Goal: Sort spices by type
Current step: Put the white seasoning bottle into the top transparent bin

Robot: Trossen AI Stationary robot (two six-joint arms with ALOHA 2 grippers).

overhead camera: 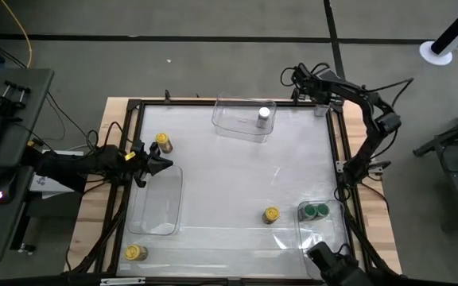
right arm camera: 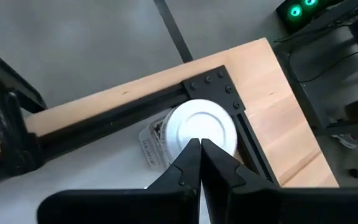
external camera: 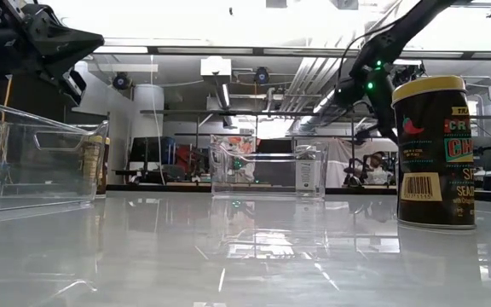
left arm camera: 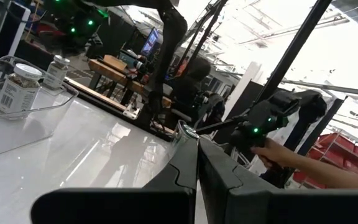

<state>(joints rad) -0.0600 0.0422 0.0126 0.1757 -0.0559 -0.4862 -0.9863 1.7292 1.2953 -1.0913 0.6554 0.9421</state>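
Three yellow-lidded spice jars stand on the white table: one near the far left (overhead camera: 163,141), one at the near left (overhead camera: 136,253) and one right of centre (overhead camera: 270,215) (external camera: 433,153). Two green-lidded jars (overhead camera: 316,211) sit in the near right bin. A white-lidded jar (overhead camera: 264,117) (left arm camera: 17,87) stands in the far bin. Another white-lidded jar (overhead camera: 320,110) (right arm camera: 201,127) stands in the table's far right corner. My right gripper (overhead camera: 322,99) (right arm camera: 199,144) is shut and hovers above it. My left gripper (overhead camera: 161,164) (left arm camera: 197,146) (external camera: 58,43) is shut, raised over the far end of the left bin (overhead camera: 153,202).
Three clear bins stand on the table: left (external camera: 24,162), far (overhead camera: 241,119) and near right (overhead camera: 302,230). A black frame (right arm camera: 210,84) runs around the tabletop, with a wooden border outside. In the left wrist view a person's hand (left arm camera: 291,158) shows beyond the table.
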